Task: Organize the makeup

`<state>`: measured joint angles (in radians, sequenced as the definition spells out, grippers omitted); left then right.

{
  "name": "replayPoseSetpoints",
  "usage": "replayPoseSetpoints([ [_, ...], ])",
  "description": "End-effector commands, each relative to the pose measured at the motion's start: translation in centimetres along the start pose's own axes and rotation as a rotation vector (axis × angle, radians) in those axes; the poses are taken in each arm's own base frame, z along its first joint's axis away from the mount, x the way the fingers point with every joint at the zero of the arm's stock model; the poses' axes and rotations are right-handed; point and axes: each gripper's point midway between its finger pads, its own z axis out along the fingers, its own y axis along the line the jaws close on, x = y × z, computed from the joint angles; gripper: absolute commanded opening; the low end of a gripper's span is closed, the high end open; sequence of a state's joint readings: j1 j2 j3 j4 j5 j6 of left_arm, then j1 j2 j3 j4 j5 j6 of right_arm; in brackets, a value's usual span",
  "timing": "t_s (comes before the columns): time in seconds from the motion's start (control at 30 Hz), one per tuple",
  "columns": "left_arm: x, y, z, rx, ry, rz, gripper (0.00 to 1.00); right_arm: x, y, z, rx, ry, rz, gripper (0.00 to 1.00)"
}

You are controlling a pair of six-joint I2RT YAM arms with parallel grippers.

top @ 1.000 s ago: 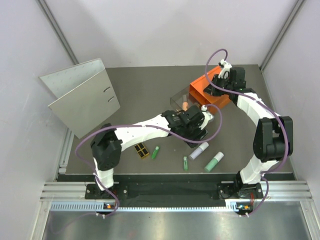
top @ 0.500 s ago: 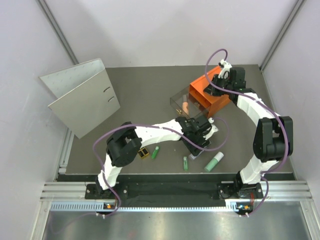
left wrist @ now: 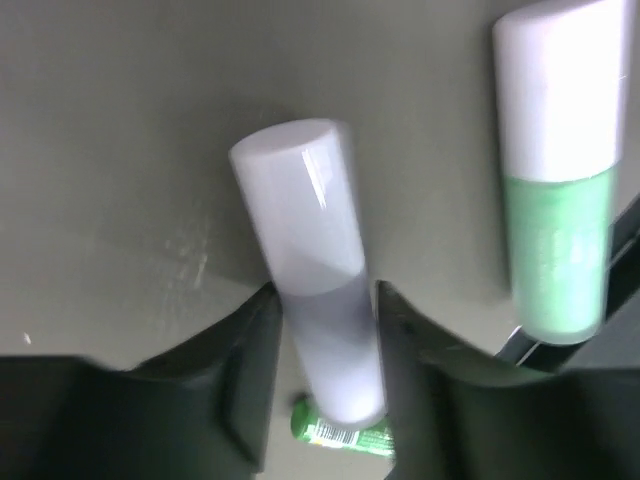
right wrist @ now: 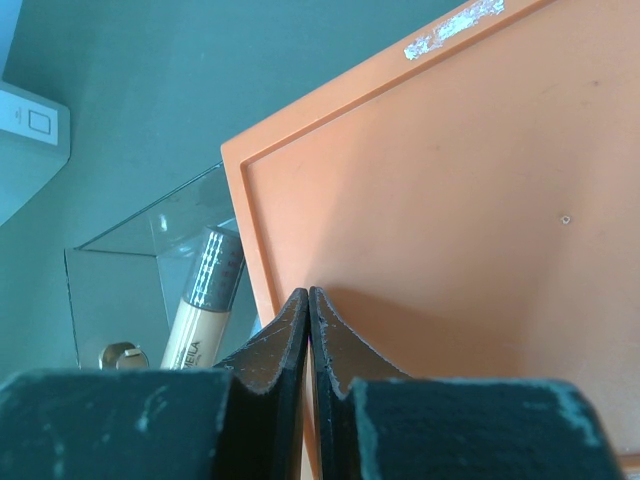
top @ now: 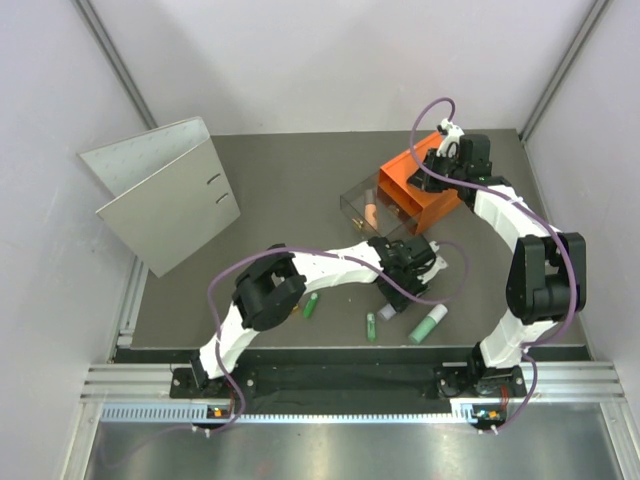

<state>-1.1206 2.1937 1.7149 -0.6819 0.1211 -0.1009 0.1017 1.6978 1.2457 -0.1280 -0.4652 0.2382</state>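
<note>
You've got a matched pair: the left arm (top: 335, 266) and right arm (top: 505, 215) are white shells broken up by black joint housings, standing on black bases at either end of the base plate (top: 340, 380). A purple cable (top: 215, 290) loops loosely along each arm. The left gripper (left wrist: 325, 290) and right gripper (right wrist: 309, 295) have matte black fingers (right wrist: 270, 350), and the right one's are scuffed pale near the plate-side ends.

The table (top: 290, 180) lies open between grey binder (top: 165, 195) and orange box (top: 425, 190); mint tube (left wrist: 555, 200) flanks lavender tube (left wrist: 300, 250) (narrow lane between); a green stick (left wrist: 340, 437) lies at its end.
</note>
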Motion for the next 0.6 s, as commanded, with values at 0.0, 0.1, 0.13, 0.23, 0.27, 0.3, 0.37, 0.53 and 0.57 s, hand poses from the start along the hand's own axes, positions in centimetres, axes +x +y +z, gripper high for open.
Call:
replayPoseSetpoints([
  [0.0, -0.8, -0.2, 0.7, -0.004, 0.001, -0.002, 0.37, 10.4, -4.2, -0.4, 0.159, 0.334, 0.121, 0.04],
  [0.1, -1.2, -0.1, 0.0, -0.017, -0.014, -0.002, 0.00, 10.3, -4.2, -0.4, 0.157, 0.333, 0.119, 0.04],
  [0.13, -1.7, -0.2, -0.4, -0.018, -0.036, 0.000, 0.00, 10.5, -4.2, -0.3, 0.158, 0.336, 0.120, 0.04],
  [0.23, -2.9, 0.3, -2.5, -0.051, -0.104, 0.009, 0.00, 10.5, -4.2, -0.3, 0.155, 0.337, 0.121, 0.04],
  [0.27, -3.0, 0.4, -3.0, -0.068, -0.113, 0.011, 0.00, 10.5, -4.3, -0.3, 0.156, 0.335, 0.122, 0.04],
  [0.3, -3.7, 0.5, -4.3, -0.075, -0.142, 0.013, 0.00, 10.6, -4.3, -0.3, 0.153, 0.336, 0.125, 0.04],
  [0.37, -4.2, 0.5, -5.6, -0.088, -0.163, 0.019, 0.00, 10.6, -4.2, -0.2, 0.150, 0.335, 0.124, 0.04],
  [0.53, -6.6, 1.7, -11.4, -0.184, -0.262, -0.032, 0.00, 10.5, -4.2, -0.1, 0.149, 0.334, 0.127, 0.04],
  [0.57, -7.5, 1.7, -12.7, -0.186, -0.297, -0.040, 0.00, 10.4, -4.1, -0.2, 0.149, 0.328, 0.124, 0.04],
])
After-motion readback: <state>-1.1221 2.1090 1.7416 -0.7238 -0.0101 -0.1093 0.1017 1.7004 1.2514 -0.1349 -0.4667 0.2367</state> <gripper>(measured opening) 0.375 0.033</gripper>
